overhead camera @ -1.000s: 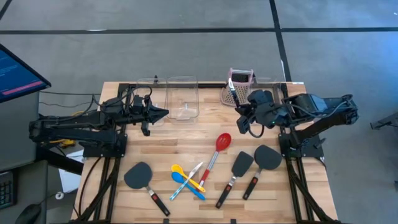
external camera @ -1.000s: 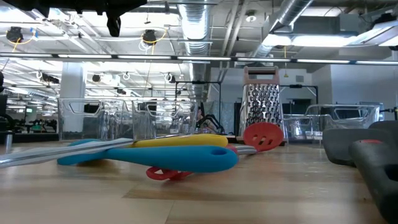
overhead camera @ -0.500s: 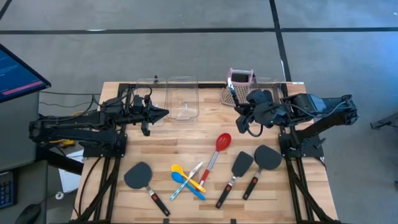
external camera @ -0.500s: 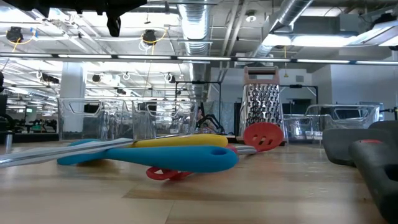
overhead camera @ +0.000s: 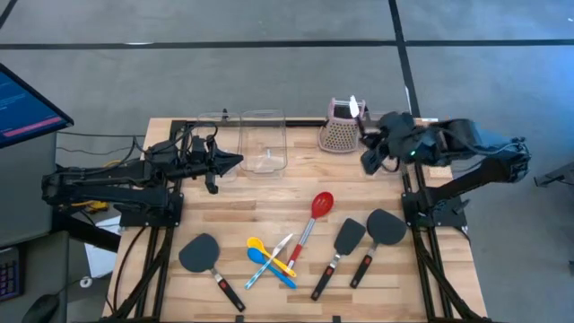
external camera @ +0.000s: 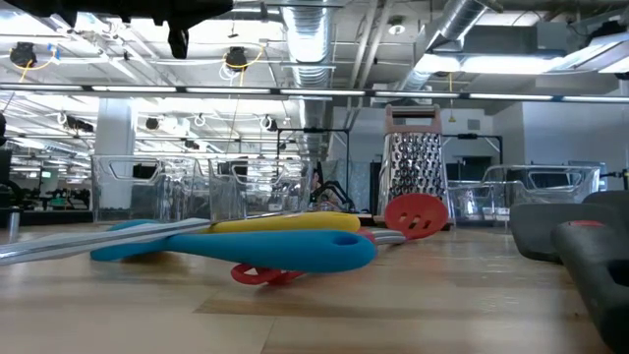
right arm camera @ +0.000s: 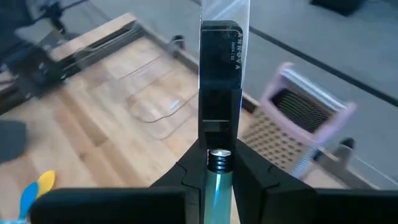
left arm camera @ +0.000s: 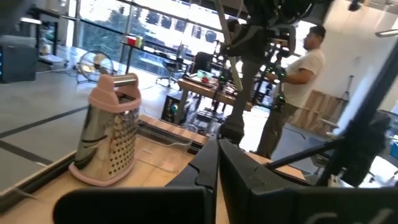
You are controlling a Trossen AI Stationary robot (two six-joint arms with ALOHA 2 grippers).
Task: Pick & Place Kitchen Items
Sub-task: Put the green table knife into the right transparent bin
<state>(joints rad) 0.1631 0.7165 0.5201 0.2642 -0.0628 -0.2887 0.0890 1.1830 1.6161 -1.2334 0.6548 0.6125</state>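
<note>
My right gripper (right arm camera: 219, 155) hangs over the table's far right corner, beside the pink-topped grater (overhead camera: 339, 135), shut on a slim utensil (right arm camera: 219, 74) with a pale green handle, a black middle piece and a clear tip (overhead camera: 353, 107). Flat on the table lie a red spoon (overhead camera: 315, 213), three black spatulas (overhead camera: 202, 256) (overhead camera: 345, 240) (overhead camera: 382, 231), yellow and blue spoons (overhead camera: 263, 255) and silver tongs (overhead camera: 281, 248). My left gripper (overhead camera: 237, 162) hovers shut at the far left, pointing level toward the right, holding nothing. My right gripper pinches the utensil between its two fingers at the top of the green handle (right arm camera: 218, 177), by a small metal collar. The utensil lies along the fingers, its black piece and clear tip reaching out past the fingertips. It is lifted clear of the table.
A clear plastic bin (overhead camera: 263, 142) stands at the far edge between the arms, with another clear bin (overhead camera: 213, 135) beside my left gripper. The low view shows the blue spoon (external camera: 246, 251) and a spatula (external camera: 580, 241) close to the near edge. People stand in the room beyond.
My right gripper has swung toward the table's right and far edge, carrying the utensil away from in front of the grater to its right side. The utensils on the table have not moved.
</note>
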